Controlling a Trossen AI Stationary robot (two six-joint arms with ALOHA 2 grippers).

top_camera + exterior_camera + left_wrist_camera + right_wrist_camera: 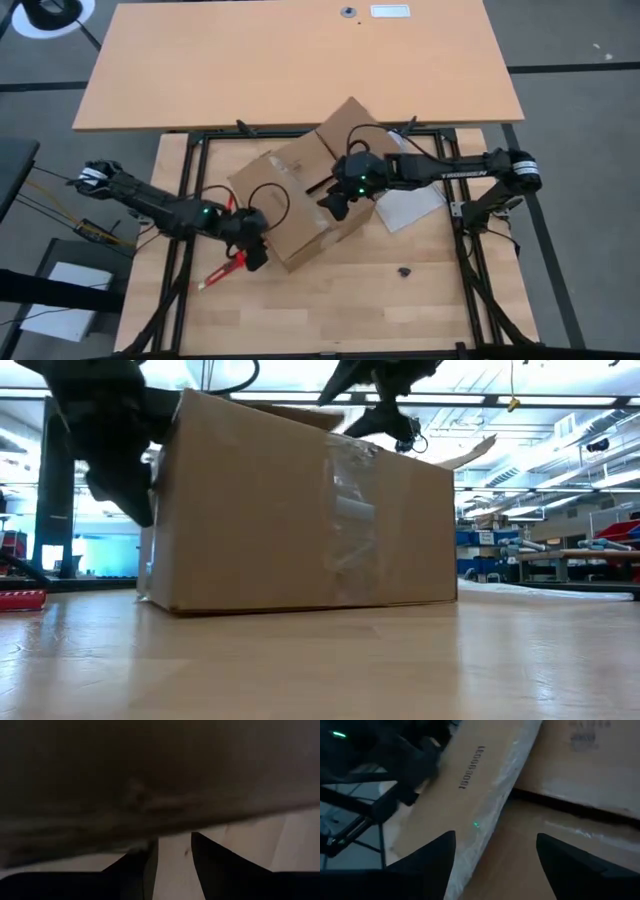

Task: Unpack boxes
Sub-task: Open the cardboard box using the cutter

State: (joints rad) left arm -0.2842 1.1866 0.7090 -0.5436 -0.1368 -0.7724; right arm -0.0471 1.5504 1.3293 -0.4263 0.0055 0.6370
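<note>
The brown cardboard box [290, 215] rests on its bottom in the middle of the table, turned askew, with clear tape on its side [350, 520] and a far flap [350, 120] folded outward. My left gripper [252, 255] stands low at the box's near left corner, its fingers a little apart, and the box wall [150, 780] fills its wrist view. My right gripper [332, 205] hovers open over the box top, above a taped flap [485, 780] whose edge stands slightly up from the flap beside it. My left gripper slants down toward the box's near left corner [160, 480]. Its fingertips [210, 850] sit just under the wall's lower edge in the wrist view. I cannot tell whether they touch the cardboard.
A red tool [218, 272] lies on the table near my left gripper. A pale sheet or bag [410, 205] lies right of the box, and a small dark bit [405, 270] sits near the front. A second tabletop [300, 60] stands beyond the far edge.
</note>
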